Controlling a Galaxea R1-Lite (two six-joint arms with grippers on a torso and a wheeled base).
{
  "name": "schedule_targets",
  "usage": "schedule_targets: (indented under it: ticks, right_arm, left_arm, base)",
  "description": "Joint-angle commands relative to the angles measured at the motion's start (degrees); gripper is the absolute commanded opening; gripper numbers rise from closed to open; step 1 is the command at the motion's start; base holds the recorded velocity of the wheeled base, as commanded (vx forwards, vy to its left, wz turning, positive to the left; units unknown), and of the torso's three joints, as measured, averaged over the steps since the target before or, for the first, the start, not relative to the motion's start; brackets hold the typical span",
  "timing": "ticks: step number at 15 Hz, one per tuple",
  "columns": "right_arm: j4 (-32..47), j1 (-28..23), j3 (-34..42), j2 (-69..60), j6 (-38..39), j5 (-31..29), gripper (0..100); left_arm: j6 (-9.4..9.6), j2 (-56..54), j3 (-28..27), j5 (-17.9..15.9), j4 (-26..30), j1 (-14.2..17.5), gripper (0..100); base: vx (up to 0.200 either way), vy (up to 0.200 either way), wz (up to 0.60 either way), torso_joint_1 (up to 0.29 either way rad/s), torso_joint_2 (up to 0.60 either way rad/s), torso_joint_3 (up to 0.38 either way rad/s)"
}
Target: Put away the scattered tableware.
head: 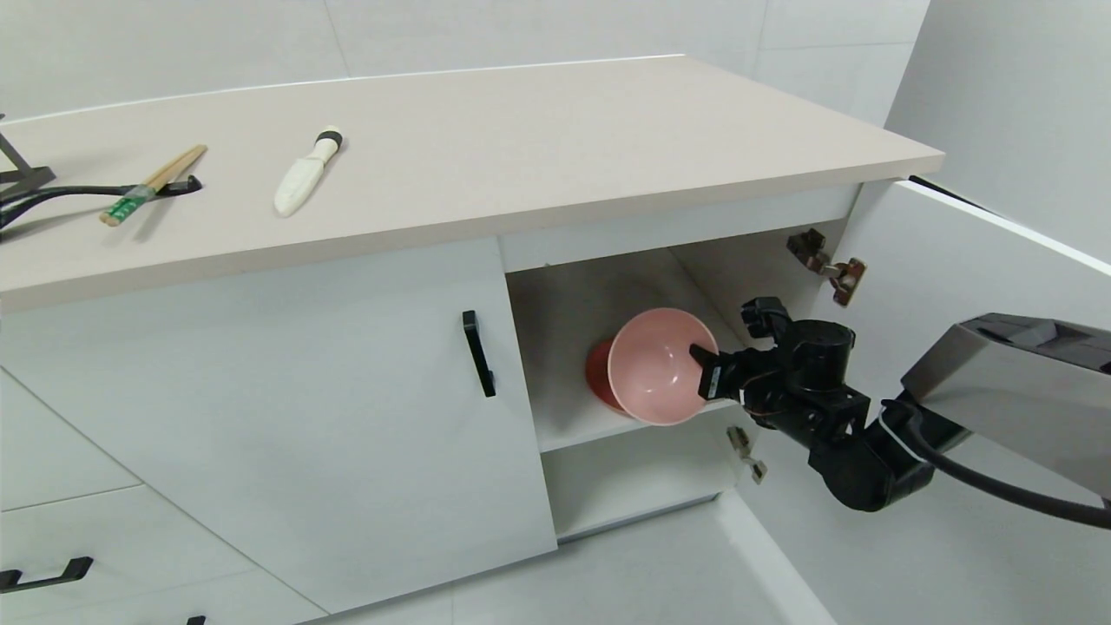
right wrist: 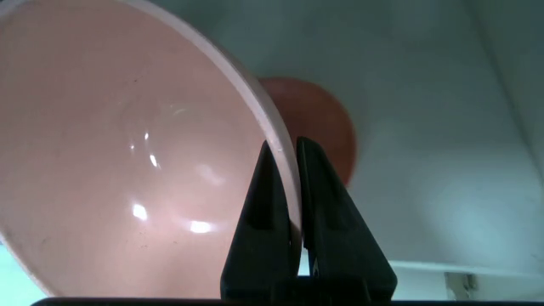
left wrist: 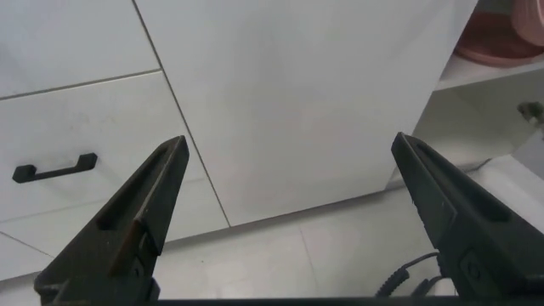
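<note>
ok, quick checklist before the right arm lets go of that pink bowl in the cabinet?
1. Grip: right gripper shut on the rim of the pink bowl. ok
2. Bowl pose: tilted on its side, opening facing out of the cabinet. not ok
3. Bowl resting on the shelf: cannot tell
4. Gap to the red dish behind it: cannot tell
5. Cabinet door swung open, clear of the arm. ok
6. Left gripper open, empty, facing the closed door. ok
</note>
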Motion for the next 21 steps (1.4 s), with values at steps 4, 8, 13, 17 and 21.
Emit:
schedule_targets:
  ticks: [4,8,13,17,21]
  right_arm:
    - [3.3,-0.3,-4.9,3.1,-0.4,0.3,0]
    - [3.3,-0.3,-5.9,3.5,-0.4,0.3,0]
    - [3.1,-0.8,-6.1,5.5,-0.4,-0.1,0]
    - [3.0,-0.8,-8.3,6.3,-0.4,-0.2,0]
    - [2.9,-0.8,-8.4,6.4,-0.4,-0.2,0]
  left_arm:
    - [-0.7,-1.5,0.0,-1.2,0.0,-0.4,100]
    - [-0.44,-1.5,-0.1,-1.0,0.0,-0.2,100]
    - [-4.83,-1.5,0.0,0.2,-0.1,-0.2,100]
    - [-3.95,-1.5,0.0,0.4,0.0,-0.2,100]
    - [-3.78,-1.5,0.0,0.3,0.0,-0.2,100]
  base:
    - [0.0,0.0,0.0,0.0,0.0,0.0]
    - [0.0,0.0,0.0,0.0,0.0,0.0]
    - [0.0,0.0,0.0,0.0,0.0,0.0]
    - [0.0,0.0,0.0,0.0,0.0,0.0]
    - [0.0,0.0,0.0,0.0,0.0,0.0]
